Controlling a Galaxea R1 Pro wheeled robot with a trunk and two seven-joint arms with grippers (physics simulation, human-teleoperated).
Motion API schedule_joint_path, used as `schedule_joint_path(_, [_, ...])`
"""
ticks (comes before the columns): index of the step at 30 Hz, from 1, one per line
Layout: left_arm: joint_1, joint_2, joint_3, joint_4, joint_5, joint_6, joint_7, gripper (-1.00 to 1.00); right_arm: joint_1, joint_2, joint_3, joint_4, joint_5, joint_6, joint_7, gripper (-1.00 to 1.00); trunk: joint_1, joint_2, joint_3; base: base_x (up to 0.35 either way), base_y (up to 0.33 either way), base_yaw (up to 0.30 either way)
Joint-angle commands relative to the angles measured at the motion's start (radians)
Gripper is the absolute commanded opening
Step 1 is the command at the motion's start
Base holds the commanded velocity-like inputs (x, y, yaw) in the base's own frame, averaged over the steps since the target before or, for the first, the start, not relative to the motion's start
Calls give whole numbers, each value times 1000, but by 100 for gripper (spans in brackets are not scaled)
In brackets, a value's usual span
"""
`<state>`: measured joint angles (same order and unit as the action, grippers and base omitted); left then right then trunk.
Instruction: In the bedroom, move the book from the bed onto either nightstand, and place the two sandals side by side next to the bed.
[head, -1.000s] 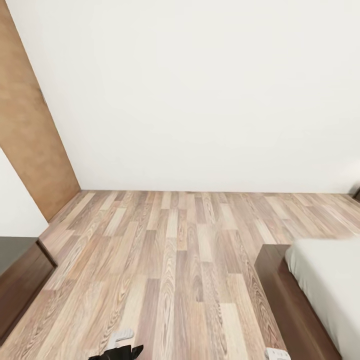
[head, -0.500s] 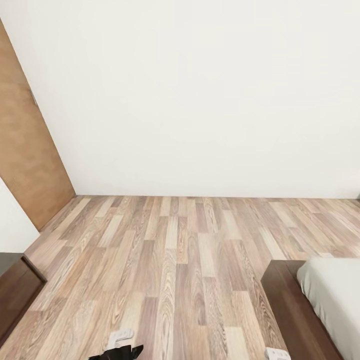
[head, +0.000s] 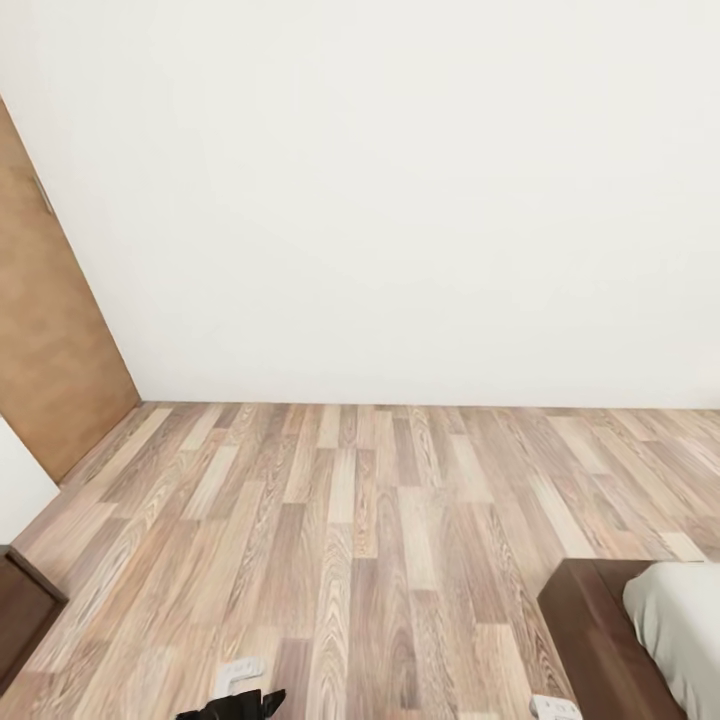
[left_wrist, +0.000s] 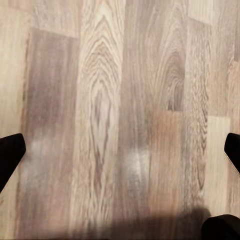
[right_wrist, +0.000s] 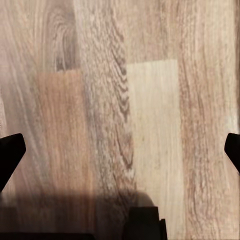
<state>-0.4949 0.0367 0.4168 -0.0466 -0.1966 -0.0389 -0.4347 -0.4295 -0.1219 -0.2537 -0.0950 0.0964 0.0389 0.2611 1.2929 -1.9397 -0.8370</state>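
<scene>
Both our claws, left (left_wrist: 120, 150) and right (right_wrist: 120, 150), spread empty over floor (head: 360, 520); we risk clipping the bed (head: 600, 630) corner near right

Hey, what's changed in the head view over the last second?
The camera moved, not the room: the bed corner and the dark cabinet slid lower and outward toward the picture's edges, and the brown door drifted left. Nothing was grasped or released. Both grippers stay open over bare wood floor.
</scene>
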Motion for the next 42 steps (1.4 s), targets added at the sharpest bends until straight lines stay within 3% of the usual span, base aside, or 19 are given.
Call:
schedule_joint_path(1, [-1, 0, 8, 1, -10, -4, -2, 100, 0, 0, -9, -2, 10, 4, 4, 100, 0, 0, -1, 328, 0, 0])
schedule_joint_path(42, [-1, 0, 8, 1, -10, -4, -2, 100, 0, 1, -9, 0, 8, 4, 4, 100, 0, 0, -1, 328, 0, 0])
